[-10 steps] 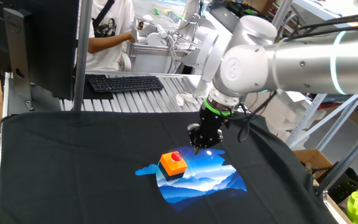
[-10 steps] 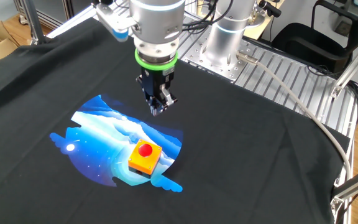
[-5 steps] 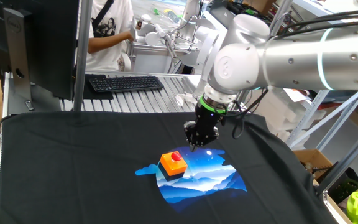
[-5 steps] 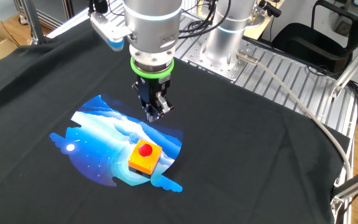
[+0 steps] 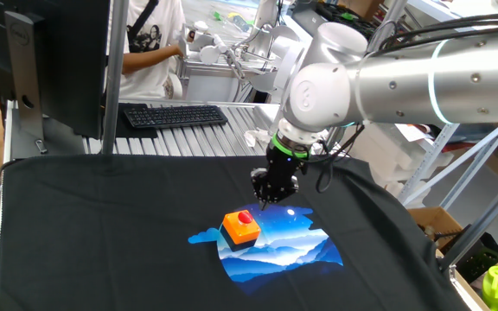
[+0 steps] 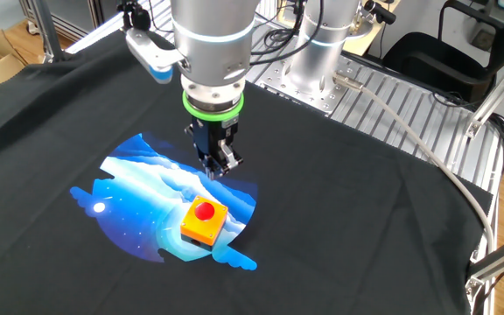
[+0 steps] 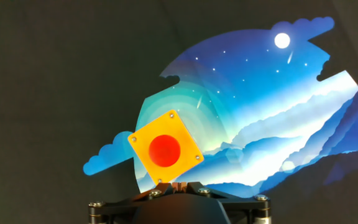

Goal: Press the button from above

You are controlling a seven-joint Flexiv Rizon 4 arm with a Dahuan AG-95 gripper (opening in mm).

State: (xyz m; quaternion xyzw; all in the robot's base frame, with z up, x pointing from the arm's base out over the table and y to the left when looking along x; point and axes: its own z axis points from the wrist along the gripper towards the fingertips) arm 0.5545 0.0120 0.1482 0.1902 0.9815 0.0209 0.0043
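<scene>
The button (image 5: 244, 219) is a red dome on an orange box base. It sits on a blue printed sky picture (image 5: 275, 246) on the black cloth. It also shows in the other fixed view (image 6: 204, 211) and in the hand view (image 7: 165, 151), just ahead of the fingertips. My gripper (image 5: 260, 201) points down and hovers above the cloth, just behind and above the button, apart from it. In the other fixed view the gripper (image 6: 214, 172) is above the picture's far edge. In the hand view the gripper (image 7: 179, 184) has its fingertips touching each other, with nothing held.
A black keyboard (image 5: 173, 115) and a person in a white shirt (image 5: 154, 43) are beyond the table's far edge. The arm's base (image 6: 322, 44) stands on a slatted metal surface (image 6: 392, 96). A cardboard box (image 5: 430, 220) sits to the right, below table level.
My gripper has moved sideways over the cloth toward the button and now hovers closer to it. The button and the picture have not moved.
</scene>
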